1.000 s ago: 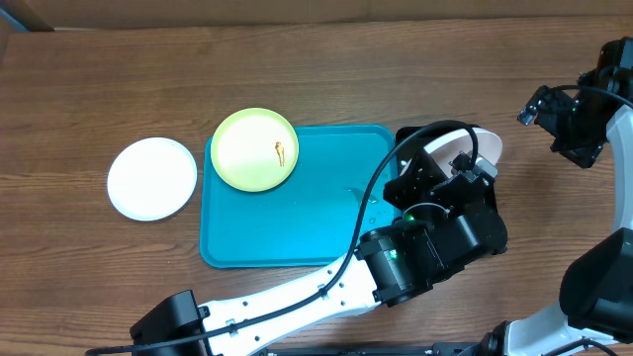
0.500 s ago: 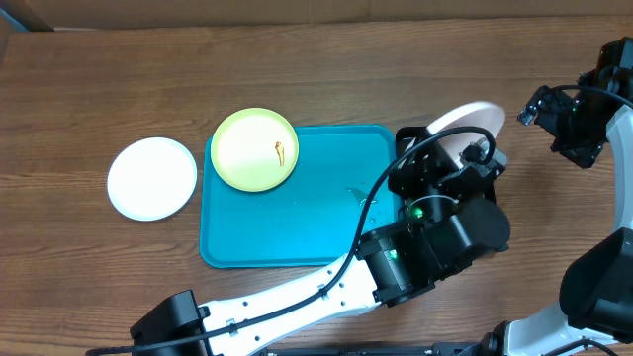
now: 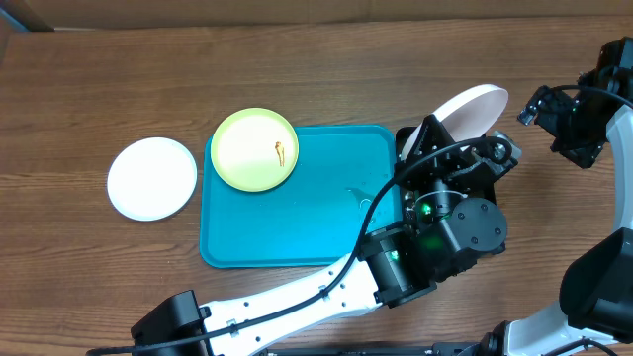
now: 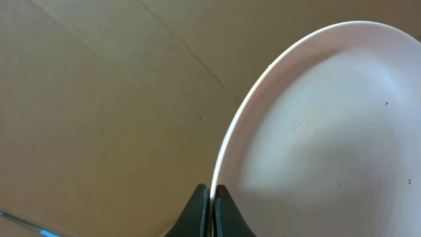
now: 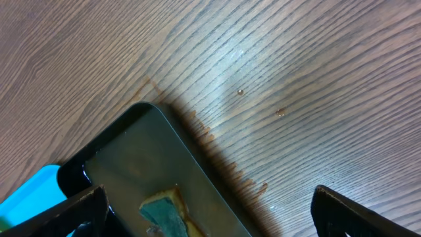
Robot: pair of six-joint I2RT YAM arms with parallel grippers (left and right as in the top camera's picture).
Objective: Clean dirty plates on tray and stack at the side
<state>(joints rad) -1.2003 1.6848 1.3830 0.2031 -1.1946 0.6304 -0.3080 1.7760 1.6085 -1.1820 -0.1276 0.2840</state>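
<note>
Three round flat plates are showing. Where is each one sitting?

One white round plate [image 3: 151, 178] is lying flat on the brown wooden table [image 3: 326, 59]. It is lying left of the big bright turquoise plastic tray [image 3: 297, 227] and is not touching it. The pale yellow-green round plate [image 3: 255, 149] is resting on the tray's far left corner. It is hanging a bit over the rim and is carrying a small orange-brown smear [image 3: 280, 151].

And the third one?

The other white plate [image 3: 477, 105] is being held up off the table, tipping on its edge, just past the tray's right side. The left gripper [image 4: 212, 197] is pinching its rim — the black fingers [image 4: 199, 209] are pressing close together with only the thin edge between them.

What is the right gripper doing?

The right gripper [image 5: 209, 207] is hanging over the table with its fingers [image 5: 69, 212] spreading wide — it is holding nothing. Under it a narrow black tray [image 5: 131, 151] is lying on the wood with a green sponge [image 5: 164, 214] sitting inside. A bit of the turquoise tray is peeking in right beside it.
</note>
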